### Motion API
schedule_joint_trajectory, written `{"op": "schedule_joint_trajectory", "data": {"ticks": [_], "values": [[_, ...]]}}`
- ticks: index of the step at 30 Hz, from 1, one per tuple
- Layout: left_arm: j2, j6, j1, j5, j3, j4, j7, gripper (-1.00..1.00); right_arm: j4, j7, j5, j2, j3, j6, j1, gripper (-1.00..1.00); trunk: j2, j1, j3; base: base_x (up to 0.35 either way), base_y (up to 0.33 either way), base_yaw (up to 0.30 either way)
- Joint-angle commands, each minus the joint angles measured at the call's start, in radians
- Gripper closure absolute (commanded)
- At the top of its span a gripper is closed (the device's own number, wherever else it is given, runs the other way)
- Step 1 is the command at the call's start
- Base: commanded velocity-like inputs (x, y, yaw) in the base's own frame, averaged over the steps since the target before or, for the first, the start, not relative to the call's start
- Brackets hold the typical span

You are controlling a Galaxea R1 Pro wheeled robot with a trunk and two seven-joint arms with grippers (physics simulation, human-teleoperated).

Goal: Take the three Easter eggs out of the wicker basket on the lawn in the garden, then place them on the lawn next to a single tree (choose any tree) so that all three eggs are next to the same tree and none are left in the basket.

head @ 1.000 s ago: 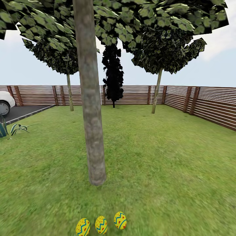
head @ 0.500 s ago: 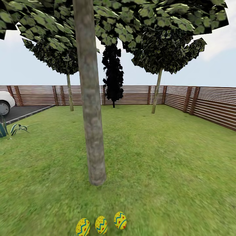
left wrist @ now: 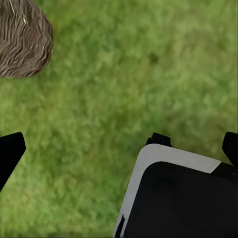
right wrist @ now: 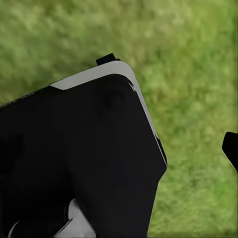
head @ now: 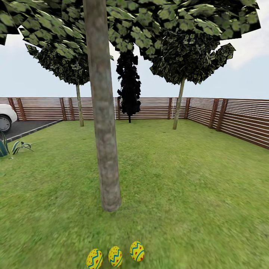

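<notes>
Since the task wants all three Easter eggs [head: 115,256] beside one tree, their placing makes sense: they lie in a short row on the lawn [head: 186,194], close together but apart from one another, just in front of the foot of the thick grey-brown tree [head: 105,149] and nearer the camera than its trunk. None touches the trunk, yet all sit near it and well apart from the thin-trunked trees and the black cone-shaped tree by the fence [head: 231,119]. Judged from this, the placing looks finished.

Seen from the left wrist, the wicker basket [left wrist: 22,42] stands on the grass at the corner of the picture; its mouth is not shown, so I cannot say from here that it is empty, though three eggs by the tree suggests it is.

As for the pincers, the left gripper [left wrist: 119,148] shows two dark fingertips set far apart at the picture's edges, spread wide with only grass and a black-and-white part of the robot's body between them; it holds nothing. Of the right gripper only one fingertip [right wrist: 231,146] is visible over the grass, so how far it gapes I cannot tell; nothing appears in its grasp.
</notes>
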Motion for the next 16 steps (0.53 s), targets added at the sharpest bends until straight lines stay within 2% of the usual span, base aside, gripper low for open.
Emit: {"op": "schedule_joint_trajectory", "data": {"ticks": [1,16], "values": [[0.000,-0.003,0.000,0.007,-0.003,0.001,0.002,-1.00,0.000,-0.004,-0.006,0.000,0.007,0.005,0.000,-1.00,-0.001,0.000,0.000,0.000,0.000,0.000],[0.001,-0.003,0.001,0.007,-0.003,0.000,0.002,-1.00,0.001,-0.004,-0.006,0.000,0.007,0.005,0.000,-1.00,-0.001,0.000,0.000,0.000,0.000,0.000]]}}
